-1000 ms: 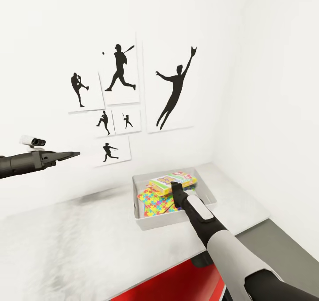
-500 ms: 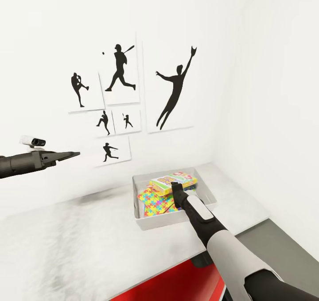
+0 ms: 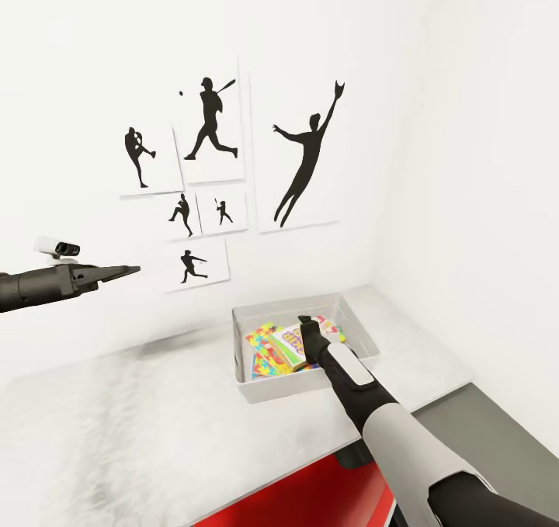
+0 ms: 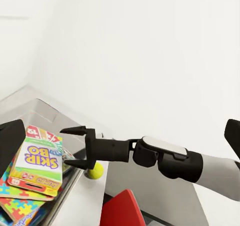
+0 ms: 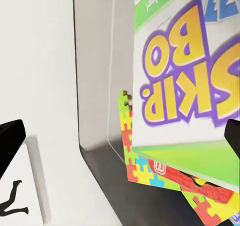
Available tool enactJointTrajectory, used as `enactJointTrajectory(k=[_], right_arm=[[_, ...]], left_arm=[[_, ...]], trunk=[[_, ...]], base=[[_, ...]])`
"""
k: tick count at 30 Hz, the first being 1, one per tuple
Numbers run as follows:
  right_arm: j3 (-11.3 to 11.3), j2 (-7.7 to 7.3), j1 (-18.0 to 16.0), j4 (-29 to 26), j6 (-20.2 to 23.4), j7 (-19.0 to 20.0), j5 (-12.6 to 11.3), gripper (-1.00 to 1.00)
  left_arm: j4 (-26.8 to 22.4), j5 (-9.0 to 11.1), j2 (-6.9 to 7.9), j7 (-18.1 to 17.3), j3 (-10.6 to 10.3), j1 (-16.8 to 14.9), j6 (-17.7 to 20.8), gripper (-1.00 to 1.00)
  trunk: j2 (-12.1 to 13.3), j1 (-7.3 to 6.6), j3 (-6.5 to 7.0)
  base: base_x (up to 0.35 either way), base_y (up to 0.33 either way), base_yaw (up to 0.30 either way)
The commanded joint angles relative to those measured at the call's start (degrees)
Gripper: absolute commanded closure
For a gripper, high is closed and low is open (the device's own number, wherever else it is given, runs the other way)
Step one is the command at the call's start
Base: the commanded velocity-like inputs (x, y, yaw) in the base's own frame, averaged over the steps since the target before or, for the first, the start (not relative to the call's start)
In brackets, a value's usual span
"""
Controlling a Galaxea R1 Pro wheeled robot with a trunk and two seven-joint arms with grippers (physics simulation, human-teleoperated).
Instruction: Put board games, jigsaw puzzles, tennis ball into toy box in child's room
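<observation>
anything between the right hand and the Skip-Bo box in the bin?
Nothing. In the left wrist view, the open right hand hangs beside the Skip-Bo box, bare gap between; the box lies atop puzzle sheets.

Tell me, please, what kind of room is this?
Probably a child's room: baseball-player silhouette pictures hang on the white wall, and a toy box on the table holds a Skip-Bo game and jigsaw puzzles.
</observation>
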Motion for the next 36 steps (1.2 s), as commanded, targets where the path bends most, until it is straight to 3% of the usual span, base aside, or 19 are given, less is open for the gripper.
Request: enactJointTrajectory(k=[1, 9, 12, 16, 17, 20, 24, 29, 36], right_arm=[[0.1, 0.0, -0.1, -0.1, 0.0, -0.3, -0.1, -1.0], [0.1, 0.0, -0.1, -0.5, 0.3, -0.4, -0.1, -1.0], [1.4, 0.0, -0.1, -0.8, 1.4, -0.4, -0.1, -1.0], [7.5, 0.0, -0.3, -3.3, 2.2, -0.4, 0.0, -1.0], [9.8, 0.0, -0.3, -5.4, 2.3, -0.5, -0.1, -1.0], [13.8, 0.0, -0.2, -10.8, 2.3, -0.8, -0.1, -1.0], [15.5, 0.0, -0.1, -15.4, 2.5, -1.1, -0.1, -1.0], [16.0, 0.0, -0.1, -18.3, 2.5, -1.2, -0.2, -1.0], [16.1, 0.0, -0.1, -19.3, 3.4, -1.2, -0.6, -1.0]], left_arm=[[0.0, 0.0, 0.04, -0.2, 0.0, 0.0, 0.6, -1.0], [0.0, 0.1, 0.04, -0.2, 0.1, 0.3, 0.6, -1.0], [0.0, 0.1, 0.06, -0.2, 0.2, 0.3, 0.6, -1.0], [0.0, 0.1, 0.03, -0.2, 1.2, 0.4, 0.6, -1.0], [0.0, 0.1, 0.03, -0.2, 1.5, 0.4, 0.6, -1.0], [0.0, 0.2, 0.03, -0.2, 1.8, 0.6, 0.6, -1.0], [-0.1, 0.2, 0.04, -0.2, 2.0, 0.7, 0.6, -1.0], [-0.2, 0.2, 0.0, -0.2, 2.0, 0.7, 0.6, -1.0], [-0.2, 0.2, 0.0, -0.2, 2.0, 0.7, 0.6, -1.0]], trunk=[[-0.1, 0.04, -0.13], [-0.1, 0.04, -0.13], [-0.1, 0.04, -0.13], [-0.1, 0.04, -0.13], [-0.1, 0.04, -0.13], [-0.1, 0.04, -0.13], [-0.1, 0.04, -0.13], [-0.1, 0.04, -0.13], [-0.1, 0.04, -0.13]], base=[[0.0, 0.0, 0.0], [0.0, 0.0, 0.0], [0.0, 0.0, 0.0], [0.0, 0.0, 0.0], [0.0, 0.0, 0.0], [0.0, 0.0, 0.0], [0.0, 0.0, 0.0], [0.0, 0.0, 0.0], [0.0, 0.0, 0.0]])
